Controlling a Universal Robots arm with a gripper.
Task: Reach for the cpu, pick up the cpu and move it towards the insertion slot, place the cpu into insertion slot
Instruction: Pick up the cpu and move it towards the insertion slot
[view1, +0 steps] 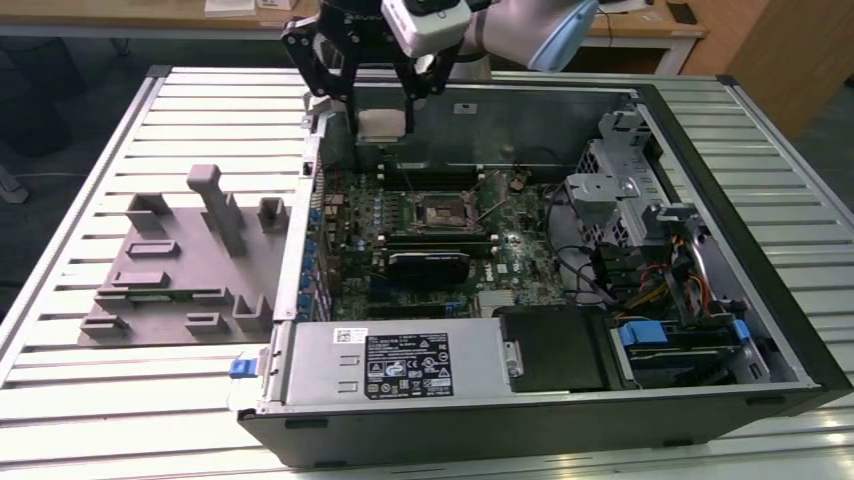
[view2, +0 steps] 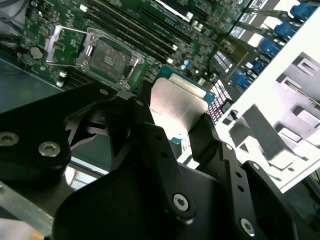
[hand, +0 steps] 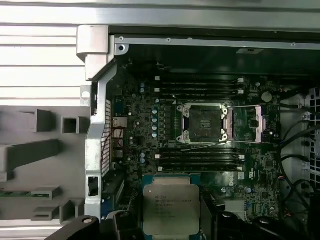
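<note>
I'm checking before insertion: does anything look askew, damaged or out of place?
Nothing stands out. The cpu sits squarely between the jaws of the gripper, above the motherboard. The insertion slot is open with its dark centre bare.

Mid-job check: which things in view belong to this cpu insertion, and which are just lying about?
In the job: cpu, gripped in the jaws; insertion slot.
Lying about: grey fixture block; black card; power supply.

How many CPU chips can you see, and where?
1. The small square silvery cpu is clamped in the black tool above the green motherboard, short of the silver-framed insertion slot, which holds no chip. Others could be hidden.
</note>
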